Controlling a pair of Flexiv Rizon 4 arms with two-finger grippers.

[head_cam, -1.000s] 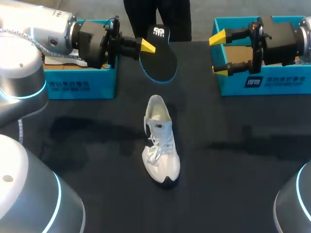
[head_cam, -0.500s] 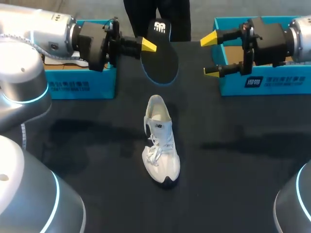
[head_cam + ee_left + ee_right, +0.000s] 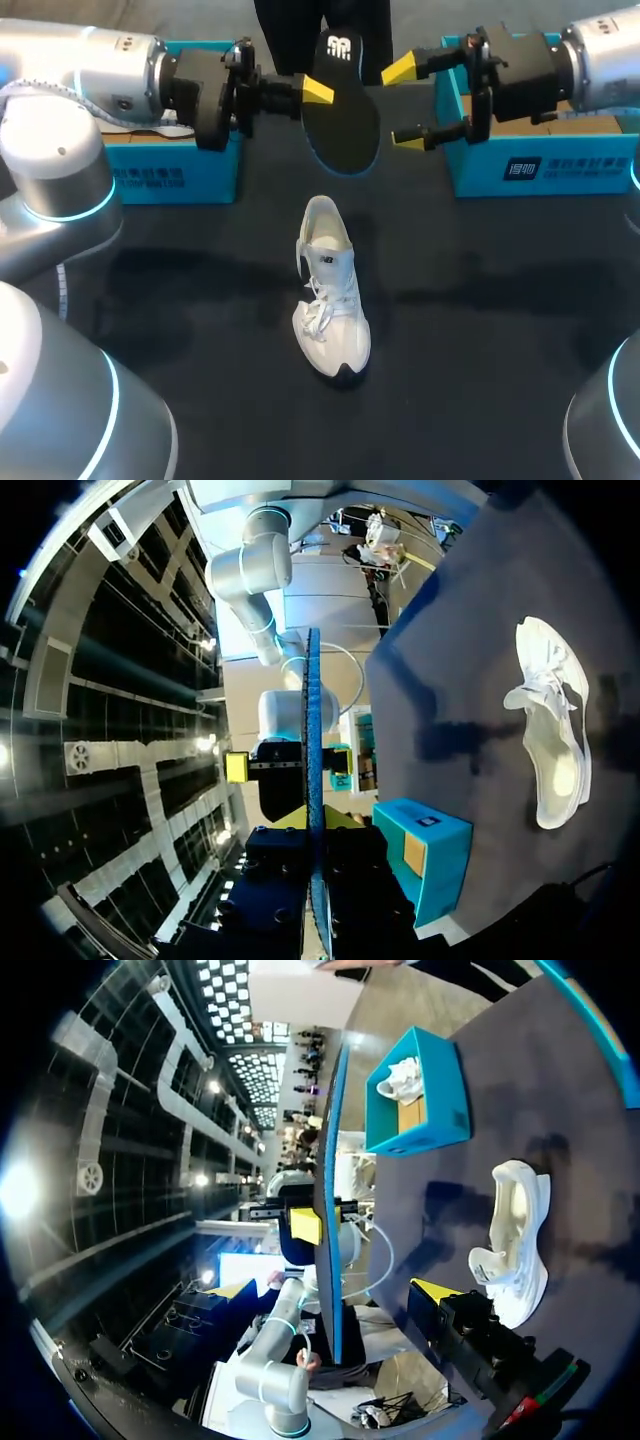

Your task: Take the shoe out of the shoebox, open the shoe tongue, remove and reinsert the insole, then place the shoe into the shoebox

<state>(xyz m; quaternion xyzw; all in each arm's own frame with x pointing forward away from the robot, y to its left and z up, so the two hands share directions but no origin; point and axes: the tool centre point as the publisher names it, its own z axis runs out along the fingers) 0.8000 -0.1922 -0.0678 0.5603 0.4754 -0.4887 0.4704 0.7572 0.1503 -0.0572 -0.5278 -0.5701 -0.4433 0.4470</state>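
My left gripper (image 3: 315, 92) is shut on the edge of a black insole (image 3: 343, 110) and holds it upright above the far middle of the table. In the left wrist view the insole (image 3: 316, 780) shows edge-on between my own fingers. My right gripper (image 3: 404, 103) hangs open just right of the insole, one yellow fingertip (image 3: 400, 68) high and one low, neither touching it. The right wrist view shows the insole (image 3: 330, 1210) ahead, between its spread fingers. A white shoe (image 3: 330, 290) lies on the black table (image 3: 500, 350), toe toward me, tongue open.
A teal shoebox (image 3: 170, 170) stands at the back left under my left arm, with another white shoe (image 3: 405, 1075) inside. A second teal shoebox (image 3: 540, 165) stands at the back right beneath my right arm.
My right arm has moved left, bringing its open fingers close beside the insole. My left gripper has carried the insole slightly to the right. The shoe has not moved.
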